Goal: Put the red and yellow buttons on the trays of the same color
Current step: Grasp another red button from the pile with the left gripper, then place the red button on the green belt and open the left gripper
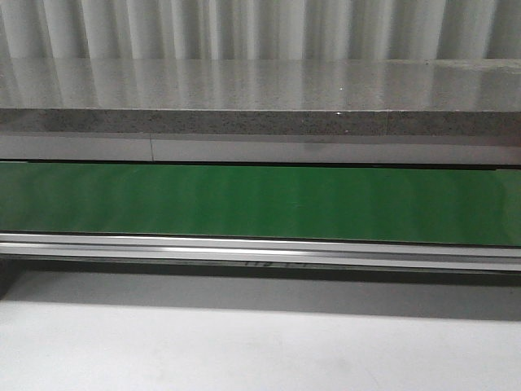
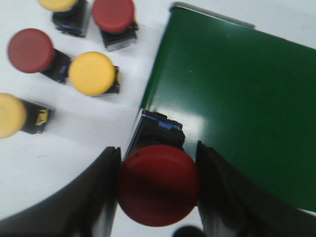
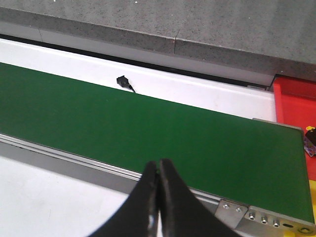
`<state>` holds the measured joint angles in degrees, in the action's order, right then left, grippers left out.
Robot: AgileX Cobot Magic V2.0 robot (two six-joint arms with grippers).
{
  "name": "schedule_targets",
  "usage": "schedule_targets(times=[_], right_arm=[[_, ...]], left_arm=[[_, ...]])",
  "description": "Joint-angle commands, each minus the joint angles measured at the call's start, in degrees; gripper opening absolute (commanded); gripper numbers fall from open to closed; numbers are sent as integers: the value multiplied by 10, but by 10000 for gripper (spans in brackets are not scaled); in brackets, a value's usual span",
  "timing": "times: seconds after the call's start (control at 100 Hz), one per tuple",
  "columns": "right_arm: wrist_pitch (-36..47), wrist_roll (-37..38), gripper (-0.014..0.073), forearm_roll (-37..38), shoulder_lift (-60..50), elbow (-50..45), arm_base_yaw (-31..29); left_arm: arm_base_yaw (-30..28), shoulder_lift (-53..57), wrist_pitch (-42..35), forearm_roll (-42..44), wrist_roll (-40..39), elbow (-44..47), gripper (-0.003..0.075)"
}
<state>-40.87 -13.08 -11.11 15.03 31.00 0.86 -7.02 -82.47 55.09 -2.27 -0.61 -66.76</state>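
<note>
- Evidently, the front view gives little to judge progress by: only the green conveyor belt (image 1: 260, 204), its metal rail and a grey stone ledge (image 1: 260, 98) behind show, with no button, tray or arm in sight.
- Left wrist view: the left gripper (image 2: 158, 185) is clamped on a red button (image 2: 158, 185), cap toward the camera, at the belt's end. Five more buttons sit on the white table (image 2: 59, 153) nearby: two red (image 2: 30, 50) (image 2: 113, 15) and three yellow (image 2: 92, 73) (image 2: 11, 115) (image 2: 58, 4). Most of the sorting looks undone.
- Right wrist view: the right gripper (image 3: 158, 170) hangs over the belt's near rail, fingers pressed together and empty. A red tray (image 3: 296, 101) lies past the belt's end; a small dark object at its edge cannot be identified. Part of a yellow tray shows in front of the red one.
</note>
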Motion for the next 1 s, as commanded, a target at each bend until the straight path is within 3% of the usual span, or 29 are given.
schedule_targets(times=[0.0,0.21,0.28,0.35,0.45,0.52,0.66,0.79,0.99], right_arm=[[38,-5,-65,-2,5,14,0],[38,-5,-65,-2,5,14,0],[38,-5,-65,-2,5,14,0],[38,-5,-65,-2,5,14,0],[38,-5,-65,-2,5,14,0],[38,-5,-65,-2,5,14,0],[38,-5,-65,-2,5,14,0],[38,-5,-65,-2,5,14,0],[38,-5,-65,-2,5,14,0]], left_arm=[[27,5,-14,-5,6,-17,155],[45,-36,-12,-5,6,-23,160],[45,-41,-12,-5,13,-23,206],[45,-41,-12,-11,18,-23,330],[45,-41,-11,-33,25,-31,566],[45,-41,-11,-53,25,-42,633],[45,-37,-10,-108,45,-69,603],[42,-26,-10,-107,49,-80,572],[-21,-18,14,-89,49,-80,566]])
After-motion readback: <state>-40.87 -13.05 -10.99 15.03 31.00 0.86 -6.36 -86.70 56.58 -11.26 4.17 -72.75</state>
